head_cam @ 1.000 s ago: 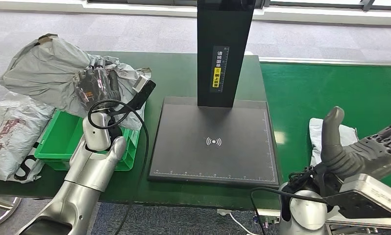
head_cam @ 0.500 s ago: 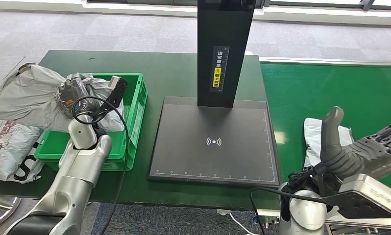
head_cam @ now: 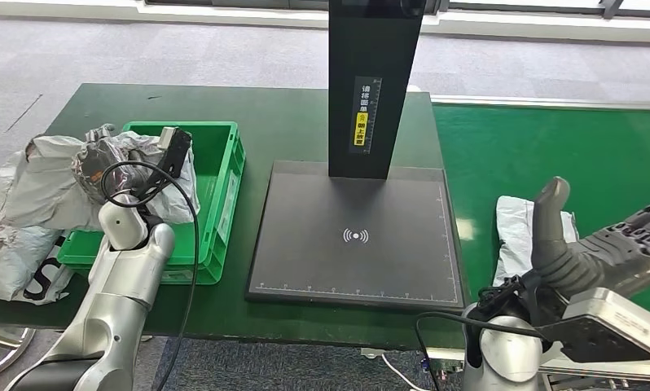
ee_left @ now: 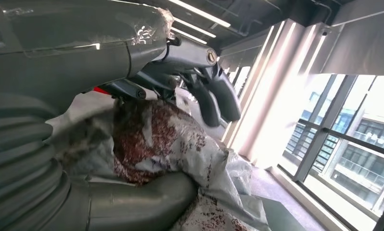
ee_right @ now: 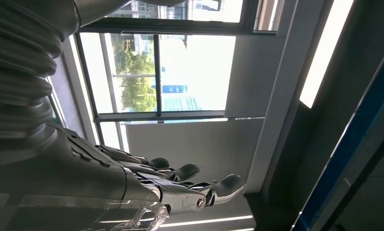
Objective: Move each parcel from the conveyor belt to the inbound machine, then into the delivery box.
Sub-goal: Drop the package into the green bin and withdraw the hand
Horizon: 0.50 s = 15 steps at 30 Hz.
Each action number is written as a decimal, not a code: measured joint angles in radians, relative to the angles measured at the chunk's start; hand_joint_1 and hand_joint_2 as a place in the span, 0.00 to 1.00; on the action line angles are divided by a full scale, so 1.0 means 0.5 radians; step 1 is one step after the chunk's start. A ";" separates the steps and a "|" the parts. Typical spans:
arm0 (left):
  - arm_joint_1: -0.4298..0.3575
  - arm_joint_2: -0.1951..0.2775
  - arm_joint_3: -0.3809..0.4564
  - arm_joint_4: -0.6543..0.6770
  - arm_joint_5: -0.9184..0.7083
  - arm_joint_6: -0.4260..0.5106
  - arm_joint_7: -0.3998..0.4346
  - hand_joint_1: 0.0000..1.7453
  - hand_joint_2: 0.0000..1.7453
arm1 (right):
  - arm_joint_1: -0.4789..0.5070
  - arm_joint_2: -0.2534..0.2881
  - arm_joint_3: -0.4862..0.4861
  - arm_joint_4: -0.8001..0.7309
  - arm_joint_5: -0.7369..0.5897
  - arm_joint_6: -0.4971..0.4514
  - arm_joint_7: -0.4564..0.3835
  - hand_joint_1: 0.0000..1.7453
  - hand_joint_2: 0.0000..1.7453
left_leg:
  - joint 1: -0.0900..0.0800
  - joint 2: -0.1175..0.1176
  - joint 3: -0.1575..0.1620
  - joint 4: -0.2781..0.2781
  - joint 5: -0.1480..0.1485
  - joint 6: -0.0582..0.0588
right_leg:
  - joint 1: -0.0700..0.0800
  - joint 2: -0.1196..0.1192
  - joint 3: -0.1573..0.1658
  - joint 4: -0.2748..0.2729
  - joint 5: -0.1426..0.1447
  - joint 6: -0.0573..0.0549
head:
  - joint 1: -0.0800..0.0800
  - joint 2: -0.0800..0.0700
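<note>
Nearest, lower right of the head view: right hand (head_cam: 611,248), palm up, thumb raised, fingers spread, holding nothing; far fingertips cut off by the frame's right edge. Just behind its thumb, on the green conveyor belt (head_cam: 550,155), a white parcel (head_cam: 516,236), partly hidden by the thumb and forearm, not touched by the hand. Since half a second ago, shifted slightly leftward along the belt.

Lower left: silver left arm rising from the bottom edge, black cable looping over the wrist. Left hand (head_cam: 114,159) open on a grey crumpled parcel (head_cam: 49,183), fingers mostly buried in the plastic and hard to make out. In the left wrist view, thumb and dark fingers (ee_left: 219,98) parted around the red-speckled grey bag. Compared with a second ago, hand and bag now further left and lower, over the left rim of the green delivery box (head_cam: 216,175), most of the bag hanging outside it toward the left edge. Another bag (head_cam: 12,252) lying at the far left, cut off by the frame.

Centre: black inbound machine (head_cam: 354,232), flat plate bare, upright column cut off at the top.
</note>
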<state>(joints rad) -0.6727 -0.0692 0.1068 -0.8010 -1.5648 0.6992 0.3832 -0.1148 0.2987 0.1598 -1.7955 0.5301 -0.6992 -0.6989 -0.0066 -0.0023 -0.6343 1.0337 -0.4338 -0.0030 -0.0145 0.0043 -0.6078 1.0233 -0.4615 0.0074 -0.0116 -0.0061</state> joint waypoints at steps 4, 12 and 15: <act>0.004 0.011 0.033 0.001 0.000 0.000 0.048 0.00 1.00 | -0.001 0.000 0.000 0.013 -0.002 0.000 0.000 0.00 1.00 | 0.000 0.000 0.000 0.000 0.000 0.000 | 0.000 0.000 0.000 0.000 0.000 0.000 | 0.000 0.000; 0.024 0.021 0.121 -0.016 0.000 0.000 -0.001 0.00 1.00 | -0.005 0.000 0.000 0.051 0.007 0.000 0.000 0.00 1.00 | 0.000 0.000 0.000 0.000 0.000 0.000 | 0.000 0.000 -0.001 0.000 0.000 0.000 | 0.000 0.000; 0.036 0.020 0.145 -0.047 0.000 0.000 -0.031 0.00 1.00 | -0.008 0.000 -0.003 0.084 0.007 0.000 0.000 0.00 1.00 | 0.000 0.000 0.000 0.000 0.000 0.000 | 0.000 0.000 -0.001 0.000 0.000 -0.001 | 0.000 0.000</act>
<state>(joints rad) -0.6545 -0.0591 0.1793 -0.8244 -1.5649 0.6993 0.3677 -0.1189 0.2987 0.1585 -1.7537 0.5336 -0.6992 -0.6989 -0.0065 -0.0021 -0.6343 1.0336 -0.4338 -0.0031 -0.0144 0.0044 -0.6081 1.0233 -0.4617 0.0071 -0.0116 -0.0061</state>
